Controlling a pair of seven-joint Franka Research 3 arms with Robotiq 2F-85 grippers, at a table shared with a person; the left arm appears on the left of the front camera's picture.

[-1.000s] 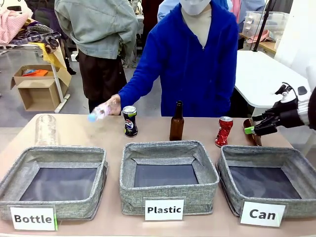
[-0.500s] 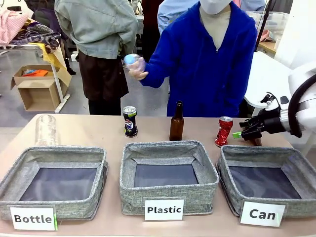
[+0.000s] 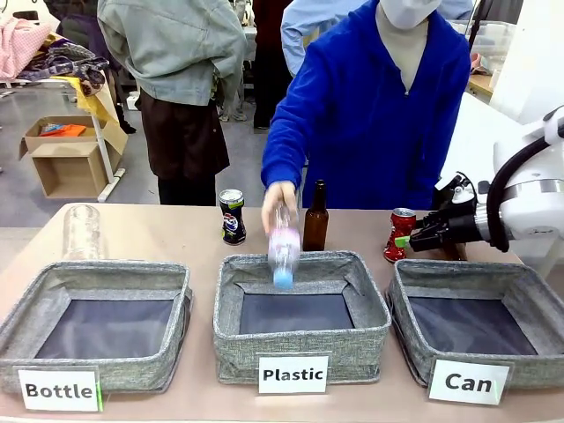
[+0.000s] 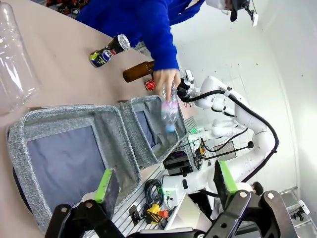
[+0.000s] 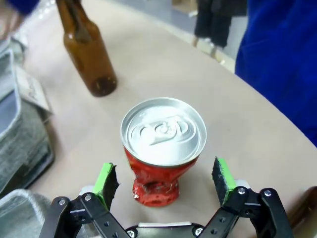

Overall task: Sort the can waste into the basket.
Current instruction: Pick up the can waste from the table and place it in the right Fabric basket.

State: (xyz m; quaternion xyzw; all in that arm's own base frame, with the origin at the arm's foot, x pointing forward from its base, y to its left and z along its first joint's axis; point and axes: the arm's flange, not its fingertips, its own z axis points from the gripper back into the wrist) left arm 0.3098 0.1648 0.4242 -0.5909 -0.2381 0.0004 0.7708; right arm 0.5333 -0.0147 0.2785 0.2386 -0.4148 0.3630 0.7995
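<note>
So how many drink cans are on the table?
2. A dark Pepsi can stands behind the Plastic basket's left corner; a crushed red can stands behind the Can basket, between the right gripper's open fingers. None seems hidden.

Brown glass bottle (image 3: 315, 216) stands upright on the bench (image 3: 141, 233), behind the "Plastic" basket (image 3: 300, 339); "Bottle" basket (image 3: 115, 273) at left.

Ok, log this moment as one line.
right gripper: open, straddling red can | left gripper: open | Pepsi can: upright | Can basket: no cans | person's hand: plastic bottle over Plastic basket
</note>
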